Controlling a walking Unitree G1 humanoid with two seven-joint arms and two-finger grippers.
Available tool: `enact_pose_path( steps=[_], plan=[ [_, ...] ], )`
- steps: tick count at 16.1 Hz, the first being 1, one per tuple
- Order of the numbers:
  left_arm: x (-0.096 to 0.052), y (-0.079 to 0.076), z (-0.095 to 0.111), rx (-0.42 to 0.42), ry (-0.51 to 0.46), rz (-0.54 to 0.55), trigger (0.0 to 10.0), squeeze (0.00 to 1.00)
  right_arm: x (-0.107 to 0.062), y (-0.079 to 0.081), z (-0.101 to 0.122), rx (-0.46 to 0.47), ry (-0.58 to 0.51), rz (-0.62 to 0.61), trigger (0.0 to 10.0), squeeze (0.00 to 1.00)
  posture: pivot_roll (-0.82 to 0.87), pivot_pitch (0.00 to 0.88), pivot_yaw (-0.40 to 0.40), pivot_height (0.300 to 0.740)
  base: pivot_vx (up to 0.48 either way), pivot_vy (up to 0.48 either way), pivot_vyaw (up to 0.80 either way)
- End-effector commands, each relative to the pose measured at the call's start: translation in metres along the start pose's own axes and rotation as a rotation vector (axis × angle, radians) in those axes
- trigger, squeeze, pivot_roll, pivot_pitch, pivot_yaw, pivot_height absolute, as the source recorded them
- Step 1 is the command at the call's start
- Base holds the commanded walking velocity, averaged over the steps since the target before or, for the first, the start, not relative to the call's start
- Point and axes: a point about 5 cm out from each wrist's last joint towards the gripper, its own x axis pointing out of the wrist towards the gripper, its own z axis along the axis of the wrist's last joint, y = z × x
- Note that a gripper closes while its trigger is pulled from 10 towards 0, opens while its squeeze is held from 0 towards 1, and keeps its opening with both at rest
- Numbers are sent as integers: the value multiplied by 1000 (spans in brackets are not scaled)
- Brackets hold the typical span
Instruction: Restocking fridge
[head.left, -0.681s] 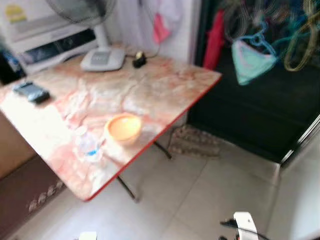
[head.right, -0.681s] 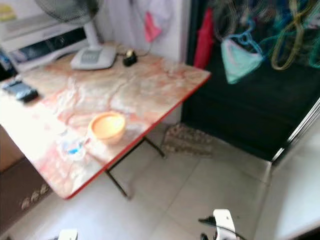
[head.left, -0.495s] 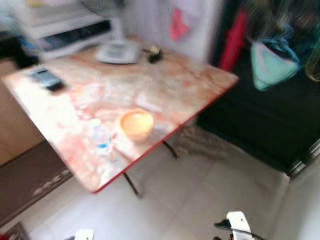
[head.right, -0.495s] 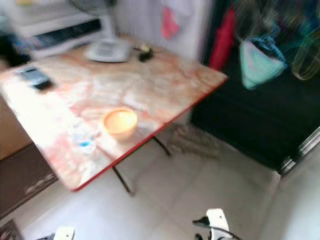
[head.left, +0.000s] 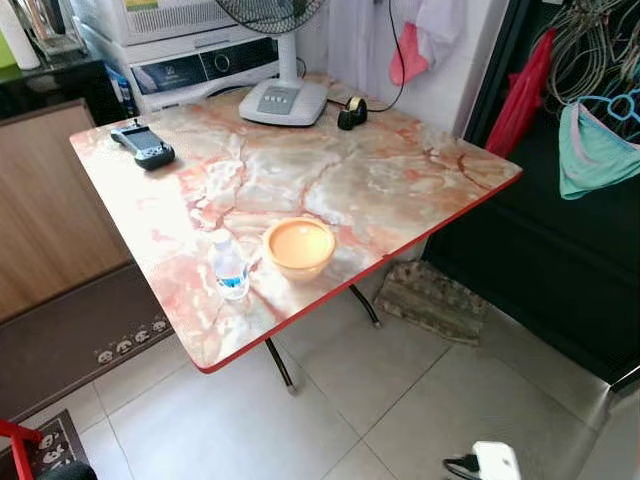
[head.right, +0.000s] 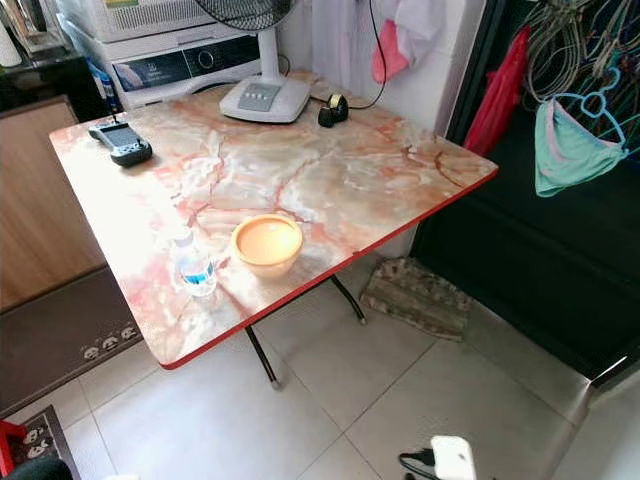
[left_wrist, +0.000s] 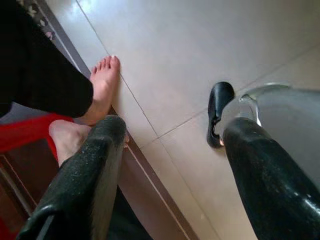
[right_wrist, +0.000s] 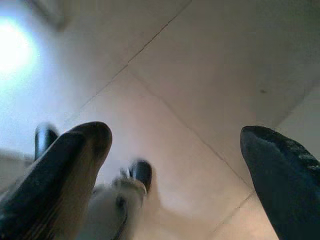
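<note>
Item: small water bottle (head.left: 229, 267), clear with a blue label. It stands upright, long axis vertical, left of centre in the left eye view, near the front red edge of the marble-patterned desk (head.left: 390, 185).

Adjacent: orange bowl (head.left: 299, 246), just beside the bottle on its right, apart from it.

Further on the desk: dark handset (head.left: 143, 146) at upper left; fan base (head.left: 284, 101) and tape dispenser (head.left: 351, 113) at top centre.

Left claw (left_wrist: 170, 150): fingers spread wide, holding nothing, pointed at the tiled floor (left_wrist: 190, 55); a person's bare foot (left_wrist: 102, 87) lies beyond it.

Right claw (right_wrist: 175, 150): likewise wide and empty, over floor tiles.

Relation: the bottle sits well above and ahead of both hanging claws. Lying left of centre, it is judged nearer the left arm, favouring a side-on grasp.
</note>
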Motion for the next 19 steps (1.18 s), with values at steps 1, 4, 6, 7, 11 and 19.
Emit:
enact_pose_path(
  steps=[1,4,6,7,11,19],
  plan=[
    [2,13,15,-32,-70,27,10000,0,-2,-3,0,85,-62,-30,10000,0,67,0,-42,740,0,0,0],
    [4,14,34,-56,-178,34,10000,0,-4,-2,0,86,-115,-8,10000,0,52,0,-48,740,0,0,0],
    [2,9,55,-50,-324,34,10000,0,-8,-25,44,109,-343,-2,10000,0,48,0,-46,740,0,0,0],
    [0,7,66,-53,-395,33,10000,0,-10,-28,50,85,-383,12,10000,0,54,0,-48,740,0,0,0],
    [-9,1,71,-21,-516,25,10000,0,-11,-22,29,91,-332,18,10000,0,55,0,-43,740,0,0,0],
    [-38,21,95,-75,-747,150,10000,0,-12,-13,-39,-126,177,4,10000,0,136,0,-44,740,0,0,0]
  ],
)
